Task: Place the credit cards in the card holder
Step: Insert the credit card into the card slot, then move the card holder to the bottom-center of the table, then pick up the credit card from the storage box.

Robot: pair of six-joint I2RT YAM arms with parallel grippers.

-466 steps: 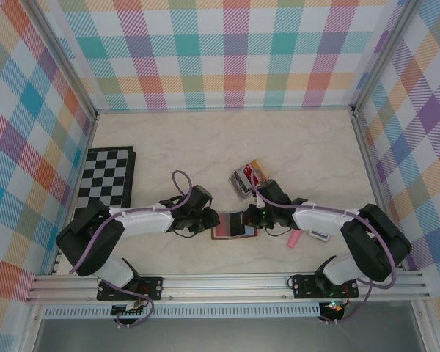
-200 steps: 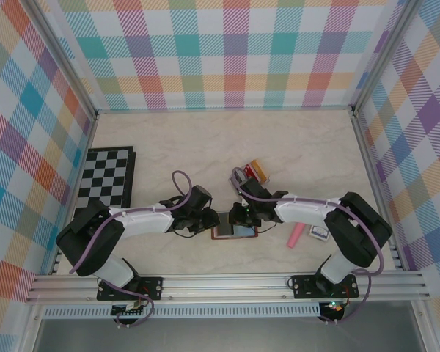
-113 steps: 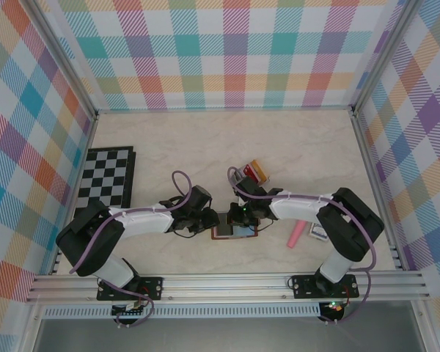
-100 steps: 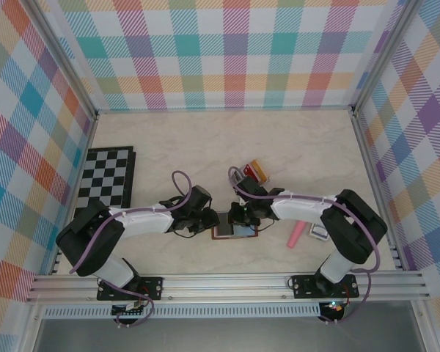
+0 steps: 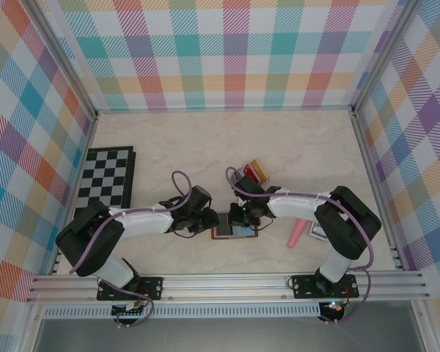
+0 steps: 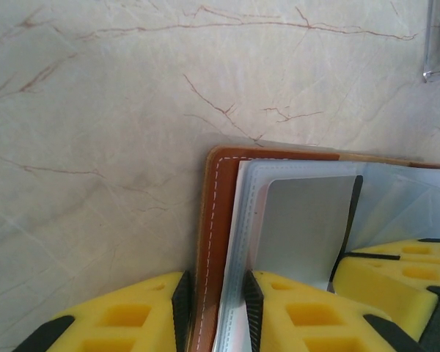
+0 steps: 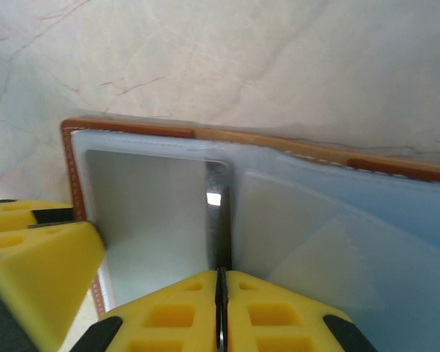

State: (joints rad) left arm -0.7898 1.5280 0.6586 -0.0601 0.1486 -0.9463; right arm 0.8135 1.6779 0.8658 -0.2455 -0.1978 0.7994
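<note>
Holder [image 5: 238, 230] lies open on counter [image 5: 205, 139] between the arms. Left tool [image 6: 215, 301] clamps its brown cover, we judge to pin it open. Right tool [image 7: 221, 282] pinches a dark card [image 7: 218, 183] edge-on at the fold, for slotting.

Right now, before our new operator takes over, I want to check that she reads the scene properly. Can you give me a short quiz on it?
1. True or false: the card holder lies open on the table, with its pale blue inside showing.
2. The left gripper grips: A the holder's brown edge; B a loose card; C nothing.
3. Fill in: near the table's left edge lies a black-and-white ___.
Key: 1 true; 2 A; 3 chessboard.
</note>
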